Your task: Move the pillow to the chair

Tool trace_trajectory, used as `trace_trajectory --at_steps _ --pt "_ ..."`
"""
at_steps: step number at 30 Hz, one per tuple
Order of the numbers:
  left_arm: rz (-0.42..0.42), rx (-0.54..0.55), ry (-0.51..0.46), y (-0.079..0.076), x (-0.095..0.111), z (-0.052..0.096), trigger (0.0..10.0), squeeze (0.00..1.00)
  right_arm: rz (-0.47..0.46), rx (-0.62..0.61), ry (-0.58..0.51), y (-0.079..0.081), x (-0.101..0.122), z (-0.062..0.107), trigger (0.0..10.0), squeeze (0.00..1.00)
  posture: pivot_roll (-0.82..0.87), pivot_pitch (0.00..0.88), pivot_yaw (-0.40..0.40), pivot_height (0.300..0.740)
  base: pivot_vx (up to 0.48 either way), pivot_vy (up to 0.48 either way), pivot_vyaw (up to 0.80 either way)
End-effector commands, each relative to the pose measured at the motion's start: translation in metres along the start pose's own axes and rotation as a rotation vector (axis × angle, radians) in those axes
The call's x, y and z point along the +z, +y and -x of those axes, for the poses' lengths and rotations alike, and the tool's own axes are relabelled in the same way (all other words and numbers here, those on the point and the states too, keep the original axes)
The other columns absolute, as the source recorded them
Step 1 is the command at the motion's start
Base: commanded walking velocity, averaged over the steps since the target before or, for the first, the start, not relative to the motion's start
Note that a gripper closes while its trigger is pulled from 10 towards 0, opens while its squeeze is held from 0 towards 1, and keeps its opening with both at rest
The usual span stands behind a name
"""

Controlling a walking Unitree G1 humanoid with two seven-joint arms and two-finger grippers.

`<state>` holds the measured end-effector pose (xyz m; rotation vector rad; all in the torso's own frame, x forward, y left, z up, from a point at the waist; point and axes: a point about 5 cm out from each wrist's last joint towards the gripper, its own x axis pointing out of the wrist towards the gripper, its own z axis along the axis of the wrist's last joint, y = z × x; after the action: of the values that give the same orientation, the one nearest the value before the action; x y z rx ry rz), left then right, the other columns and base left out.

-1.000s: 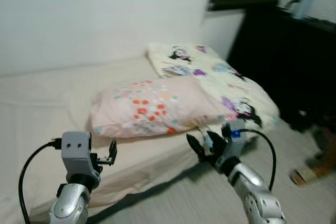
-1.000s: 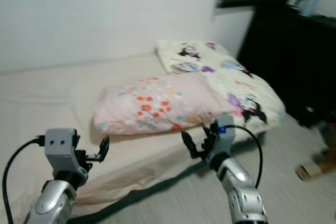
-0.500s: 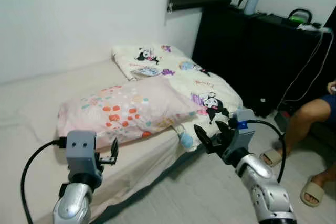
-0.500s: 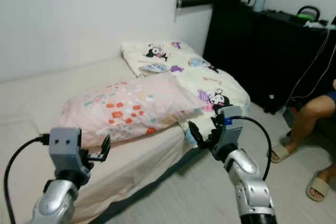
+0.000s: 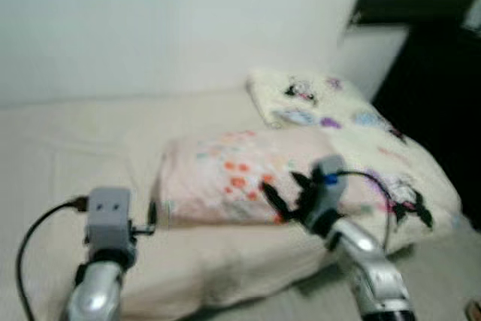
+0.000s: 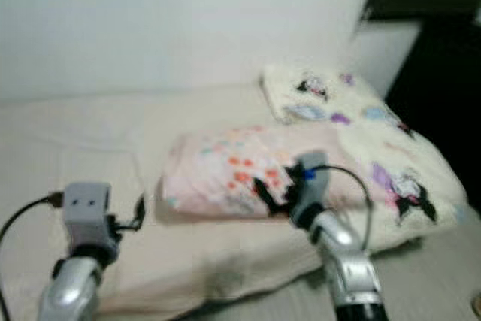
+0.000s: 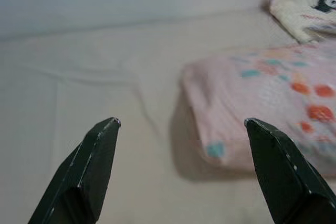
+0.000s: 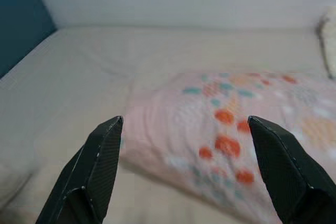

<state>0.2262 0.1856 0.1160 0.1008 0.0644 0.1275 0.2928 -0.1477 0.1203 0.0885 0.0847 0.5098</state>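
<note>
Both grippers, left gripper [image 7: 181, 169] and right gripper [image 8: 186, 169], jaws apart, face pillow [image 5: 248, 182] on bed [image 5: 68, 148]. Risk: blurred view, fingers snag sheet, soft pillow slips.

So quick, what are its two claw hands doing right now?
Left gripper: open, holding nothing.
Right gripper: open, empty, facing the pink spotted fabric pillow.

Head pair: high, looking forward and down over bed [image 5: 68, 140], blurred; wall at 12 o'clock, both arms low in foreground. Left wrist: close over sheet, aimed along own fingers [image 7: 86, 169] at pillow [image 7: 273, 93] end. Right wrist: close, aimed between fingers [image 8: 92, 171] at pillow top. Shared by all four: pillow, bed, wall behind.
</note>
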Motion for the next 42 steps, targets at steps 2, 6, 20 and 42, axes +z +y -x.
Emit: trace_trajectory --at_steps 2,6,20,42 --pt "0.011 -0.029 0.011 -0.0075 -0.0014 0.0005 10.0 0.00 0.000 -0.029 0.020 -0.0075 -0.0029 0.0064 10.0 0.00 -0.03 0.000 -0.097 0.740 0.439 0.000 0.80" --pt "0.030 -0.023 0.026 -0.0058 -0.0030 0.0003 10.0 0.00 -0.041 -0.018 0.022 -0.0079 -0.0040 0.0064 10.0 0.00 -0.03 0.000 -0.096 0.740 0.111 0.000 0.20" --pt "0.019 -0.056 0.040 -0.0082 -0.0045 -0.0003 10.0 0.00 -0.051 -0.019 0.033 -0.0083 -0.0050 0.0057 10.0 0.00 -0.03 0.000 -0.095 0.740 0.000 -0.111 0.00" --pt "0.030 -0.064 0.049 -0.0079 -0.0064 -0.0002 10.0 0.00 -0.069 -0.030 0.053 -0.0101 -0.0079 0.0062 10.0 0.00 -0.03 0.000 -0.095 0.740 0.000 -0.402 0.00"
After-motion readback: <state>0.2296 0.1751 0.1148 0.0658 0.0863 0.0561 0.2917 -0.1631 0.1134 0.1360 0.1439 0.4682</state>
